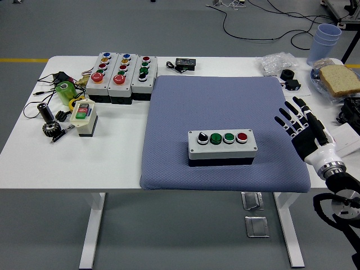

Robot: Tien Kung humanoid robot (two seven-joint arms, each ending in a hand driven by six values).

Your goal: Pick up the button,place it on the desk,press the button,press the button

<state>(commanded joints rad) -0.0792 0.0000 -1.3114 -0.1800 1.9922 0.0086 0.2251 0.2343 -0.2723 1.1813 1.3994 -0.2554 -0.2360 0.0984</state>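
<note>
A grey button box (222, 146) lies flat on the blue-grey mat (185, 107). Its top carries a black selector knob, two green buttons and a red button (242, 136) in a row. My right hand (298, 124) is open with fingers spread, over the mat's right edge, to the right of the box and apart from it. It holds nothing. My left arm is out of view.
Three more button boxes (121, 76) stand at the back left. A small cream box with red and green buttons (83, 117), a green object, cables and tools lie at the left. A black adapter (184, 64), bag, cups and bread sit at the back right.
</note>
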